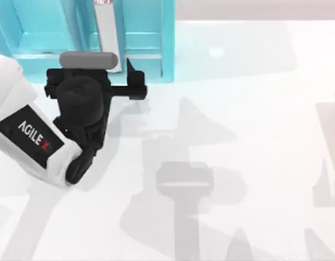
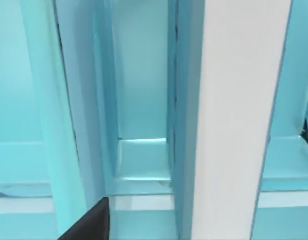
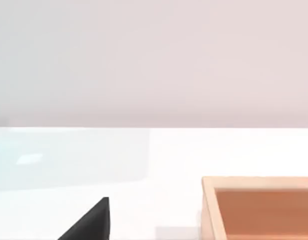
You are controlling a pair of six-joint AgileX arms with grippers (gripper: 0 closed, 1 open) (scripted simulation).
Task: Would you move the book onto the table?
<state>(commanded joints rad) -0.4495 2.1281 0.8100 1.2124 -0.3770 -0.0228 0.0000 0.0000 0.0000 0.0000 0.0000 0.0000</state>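
The book stands upright inside a teal shelf, white-grey page edges facing out and a small red mark on its far end. In the left wrist view its pale page edge and teal cover fill the right half. My left gripper is at the shelf's front and open. One dark finger is on one side of the book, and a dark tip at the frame edge is on the other. The jaws do not touch the book. The glossy white table spreads in front of the shelf.
The shelf has several open compartments with thin teal dividers close beside the book. A wooden box sits on the table in the right wrist view, beside one dark fingertip of my right gripper. Arm shadows fall across the table's middle.
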